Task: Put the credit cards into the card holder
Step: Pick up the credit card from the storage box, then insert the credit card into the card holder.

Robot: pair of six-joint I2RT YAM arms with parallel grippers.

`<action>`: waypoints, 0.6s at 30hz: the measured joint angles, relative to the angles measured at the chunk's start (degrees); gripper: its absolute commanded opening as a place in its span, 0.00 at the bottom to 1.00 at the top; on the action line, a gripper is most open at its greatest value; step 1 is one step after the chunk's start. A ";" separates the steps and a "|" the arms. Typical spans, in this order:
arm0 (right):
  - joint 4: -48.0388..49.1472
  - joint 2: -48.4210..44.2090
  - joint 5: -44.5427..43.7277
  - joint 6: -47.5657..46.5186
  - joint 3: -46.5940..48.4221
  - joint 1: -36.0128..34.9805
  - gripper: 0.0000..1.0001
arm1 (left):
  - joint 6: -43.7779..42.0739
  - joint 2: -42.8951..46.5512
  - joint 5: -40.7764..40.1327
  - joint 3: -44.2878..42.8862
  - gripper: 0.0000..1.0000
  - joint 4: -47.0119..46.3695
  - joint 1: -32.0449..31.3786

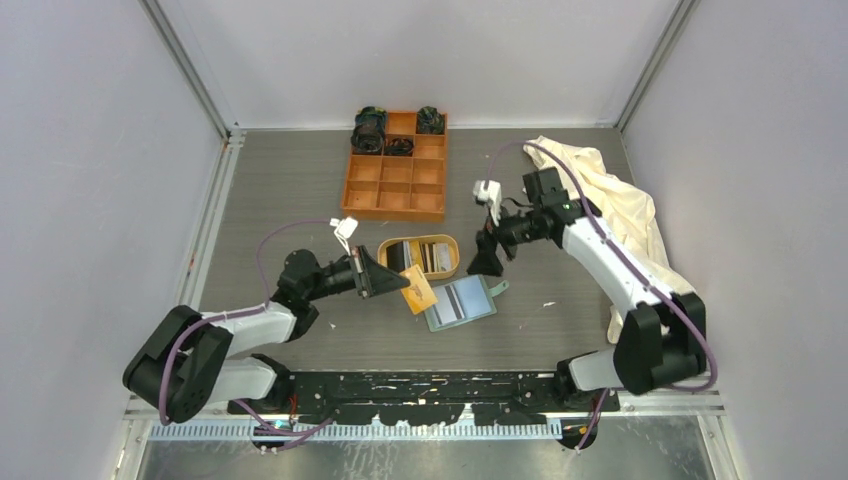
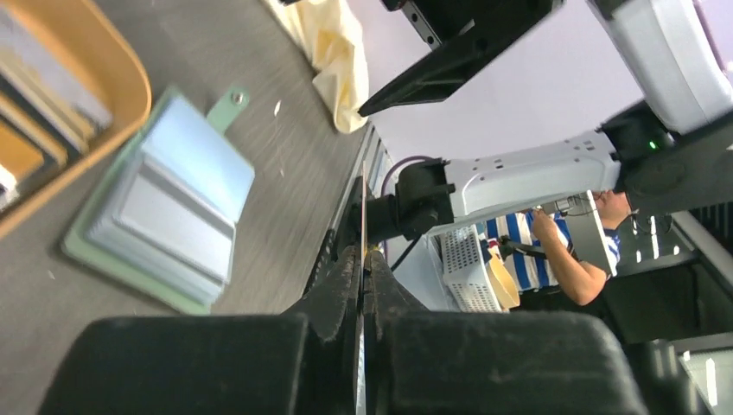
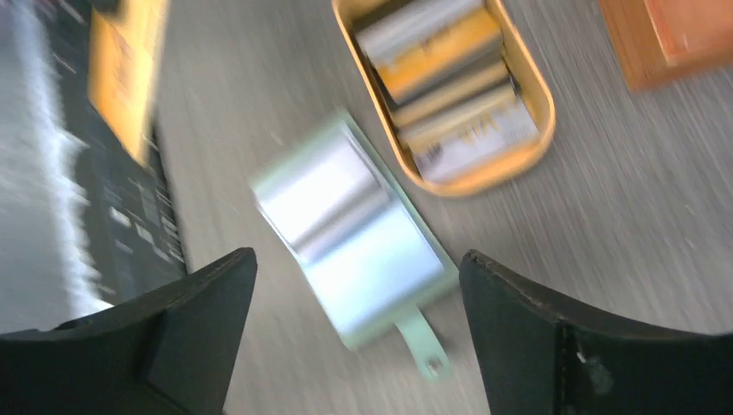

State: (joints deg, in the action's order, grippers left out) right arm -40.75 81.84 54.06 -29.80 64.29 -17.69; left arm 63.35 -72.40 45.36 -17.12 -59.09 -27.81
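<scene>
Tan credit card (image 1: 419, 291) clamped in my left gripper (image 1: 403, 281), raised just beside the card holder (image 1: 461, 304), which lies open on the table. My right gripper (image 1: 487, 264) hangs near the holder, jaws spread, empty. More cards (image 1: 432, 258) sit in the oval tray (image 1: 383, 250). Insertion has not begun; next, I judge, the card's edge must meet a pocket. No writing is legible.

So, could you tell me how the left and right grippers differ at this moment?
The left gripper is shut on a tan card; the right gripper is open and empty. The left one is left of the holder, the right one beyond its strap corner, right of the tray. Both are black, two-fingered and close to the open holder.
</scene>
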 measured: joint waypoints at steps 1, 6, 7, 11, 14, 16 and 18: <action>0.07 -2.49 -3.43 -5.05 -2.71 1.44 0.99 | 0.33 0.22 -1.42 1.11 0.00 0.74 -1.14; -1.22 -7.63 -15.04 -27.39 -14.80 0.42 0.99 | 4.02 -0.50 -8.15 4.48 0.00 3.28 -6.10; -1.55 -6.86 -16.59 -30.38 -15.82 0.24 1.00 | 5.44 -1.29 -9.22 5.11 0.00 3.08 -6.23; -0.83 -3.15 -21.70 -38.62 -16.41 0.02 0.99 | 9.88 -5.46 -11.74 6.69 0.00 1.99 -6.51; 0.79 -0.90 -25.27 -42.95 -16.44 -1.05 0.99 | 12.59 -8.90 -12.35 6.71 0.00 0.79 -7.28; 1.70 0.63 -27.04 -45.81 -16.44 -2.47 0.99 | 14.08 -11.72 -12.37 6.69 0.00 -1.88 -7.91; 2.29 1.88 -28.26 -48.26 -16.44 -3.63 0.99 | 14.80 -14.75 -12.35 6.69 0.00 -5.07 -8.26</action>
State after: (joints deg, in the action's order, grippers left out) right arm -38.46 83.72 25.80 -78.06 47.86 -21.32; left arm 78.15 -87.15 33.01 -10.44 -64.16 -36.07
